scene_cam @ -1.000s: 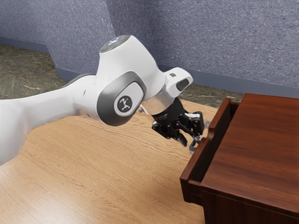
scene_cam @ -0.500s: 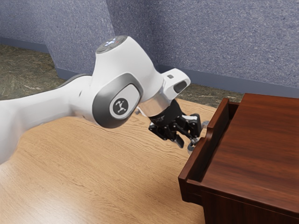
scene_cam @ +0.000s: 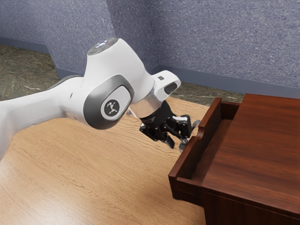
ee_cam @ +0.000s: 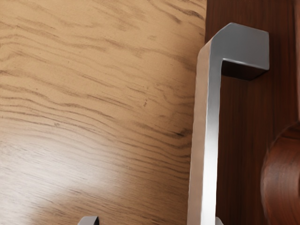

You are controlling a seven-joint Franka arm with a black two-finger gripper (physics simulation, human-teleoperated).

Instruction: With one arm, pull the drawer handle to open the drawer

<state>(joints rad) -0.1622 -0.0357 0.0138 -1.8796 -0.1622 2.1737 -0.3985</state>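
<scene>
A dark wooden cabinet (scene_cam: pixel 255 154) stands at the exterior view's right, its drawer (scene_cam: pixel 190 157) pulled partly out toward the left. A silver bar handle (scene_cam: pixel 183 147) (ee_cam: pixel 205 140) is fixed on the drawer front. My black gripper (scene_cam: pixel 186 135) is at this handle with its fingers spread. In the wrist view one fingertip (ee_cam: pixel 88 220) stands well off the bar over the table. The other fingertip sits right by the bar, between it and the drawer front (ee_cam: pixel 243 140). The handle is hooked, not clamped.
The cabinet rests on a light wooden table (scene_cam: pixel 93 178) that stretches toward the exterior view's left and front. My white arm (scene_cam: pixel 112 93) reaches in from the left above it. A grey-blue wall (scene_cam: pixel 225 37) runs behind.
The drawer has slid further out toward the exterior view's left. My gripper has moved the same way with the handle, and the arm has drawn back slightly.
</scene>
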